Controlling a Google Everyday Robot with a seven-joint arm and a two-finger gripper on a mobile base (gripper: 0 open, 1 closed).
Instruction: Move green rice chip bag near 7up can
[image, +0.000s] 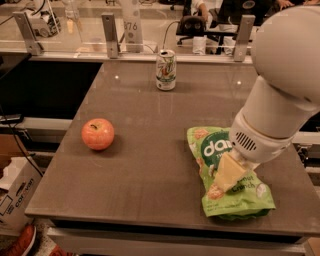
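Camera view: the gripper (229, 174) rests on the bag (247, 197) near the worktop's (150, 170) front right corner; whether it grips cannot be told. It should secure the bag, lift clear, then carry toward the can (166, 70) at the back edge

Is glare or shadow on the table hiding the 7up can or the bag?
Camera view: dim warm light; small glare dots on the table near the 7up can, none over it; the pincer sits on the green rice chip bag, covering its middle.
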